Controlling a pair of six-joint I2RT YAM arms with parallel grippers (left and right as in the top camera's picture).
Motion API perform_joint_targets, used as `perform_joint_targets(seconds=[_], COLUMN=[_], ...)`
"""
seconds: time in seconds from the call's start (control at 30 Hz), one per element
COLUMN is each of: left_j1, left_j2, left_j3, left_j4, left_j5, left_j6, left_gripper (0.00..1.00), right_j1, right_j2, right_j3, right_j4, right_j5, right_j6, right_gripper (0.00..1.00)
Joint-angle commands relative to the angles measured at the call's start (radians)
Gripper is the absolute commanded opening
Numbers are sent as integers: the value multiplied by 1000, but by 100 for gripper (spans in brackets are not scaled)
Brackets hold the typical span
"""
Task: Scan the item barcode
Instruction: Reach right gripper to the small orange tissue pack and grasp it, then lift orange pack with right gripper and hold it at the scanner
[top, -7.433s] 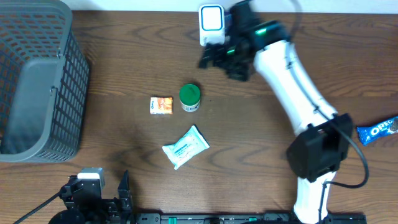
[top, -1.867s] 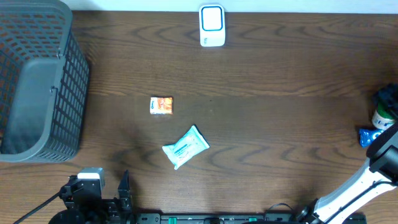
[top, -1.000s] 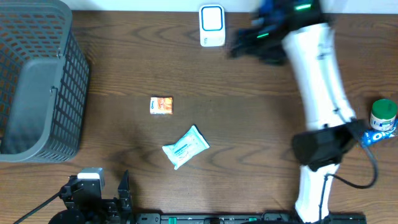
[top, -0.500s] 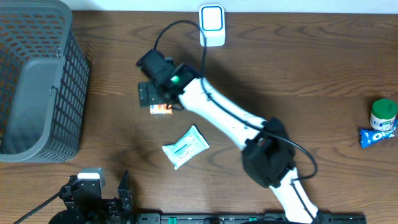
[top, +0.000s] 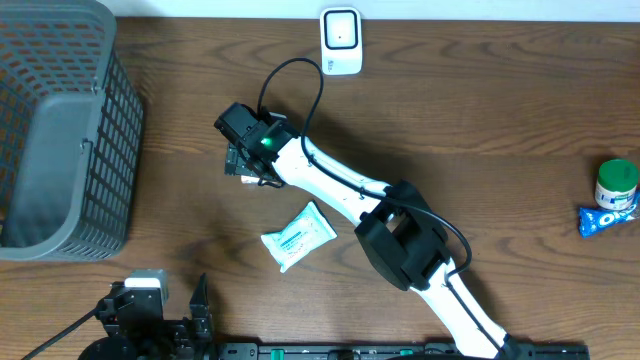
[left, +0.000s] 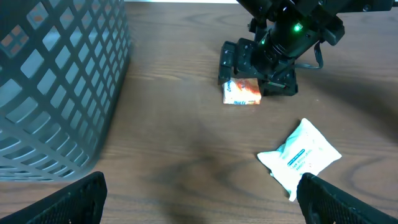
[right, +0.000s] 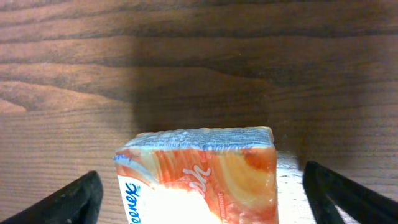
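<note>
Item under inspection: the orange tissue pack (left: 241, 92), lying flat on the table (top: 450, 110), left of centre, between the grey basket (top: 60, 130) at the left edge and the white wipes pack (top: 298, 236).

Handling, as judged: a small film-wrapped soft pack, light and compressible, with a slick wrapper. A grip across its narrower width, low on the sides, looks soundest. A hard squeeze would likely crumple it and distort the barcode face.

Right gripper (right: 200, 186): jaws apart, one finger either side of the pack, not yet clamped on it. Left gripper (left: 205, 205): jaws apart, holding nothing, at the near edge.

Changes noted: half a second ago the right gripper was already over the pack and has since shifted only slightly. A second ago it was at the far edge by the scanner (top: 341, 40). The green-lidded jar (top: 617, 185), once beside the tissue pack, now stands at the right edge against the Oreo pack (top: 608, 215). The tissue pack itself has not moved.
</note>
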Motion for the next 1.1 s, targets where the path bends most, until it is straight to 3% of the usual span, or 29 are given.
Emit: perform_joint_targets(seconds=[0.0, 0.33, 0.57, 1.07], left_j1=[-4, -4, -4, -4], left_j2=[-5, -5, -5, -5], left_j3=[3, 3, 3, 3], left_j4=[-2, -2, -2, -2], left_j5=[-13, -13, -13, -13], left_j6=[6, 6, 6, 6], left_gripper=[98, 98, 98, 98], right_j1=[7, 5, -47, -334], right_j2=[29, 48, 37, -68], right_j3=[0, 0, 7, 149], right_j4=[-12, -45, -161, -691], right_j5=[26, 78, 56, -266], right_j6=[26, -68, -84, -332], right_gripper=[88, 70, 59, 52])
